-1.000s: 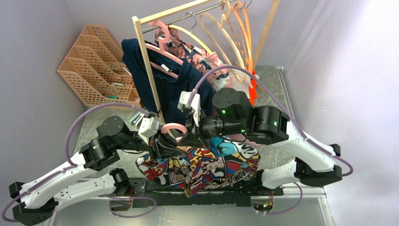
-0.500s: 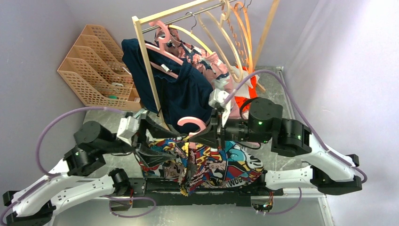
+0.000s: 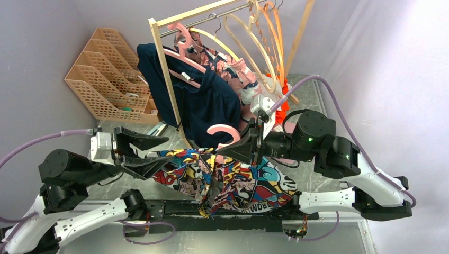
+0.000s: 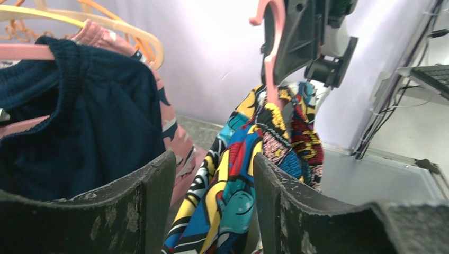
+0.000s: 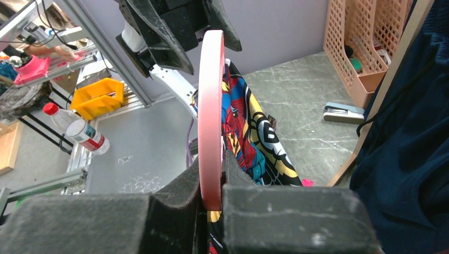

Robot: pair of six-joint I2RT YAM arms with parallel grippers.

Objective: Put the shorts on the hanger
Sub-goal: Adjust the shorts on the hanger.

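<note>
Hanger [image 3: 221,132] is upright, hook up and curling left in the top view, edge-on to the right wrist camera. Right gripper [image 3: 225,153] is pinched tight on it just below the hook. Shorts [image 3: 249,182], comic print, drape off it, spread left-right between the arms, bunched at the middle. Left gripper [image 3: 161,150] is spread and empty, just beside the shorts' left edge.

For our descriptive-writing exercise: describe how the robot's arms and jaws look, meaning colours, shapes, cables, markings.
Both the left arm and right arm have white shell links joined by round black joints. A lilac cable runs along each. Small green lights glow on the right arm's joints. The jaws are dark, wedge-shaped and scuffed pale.
</note>
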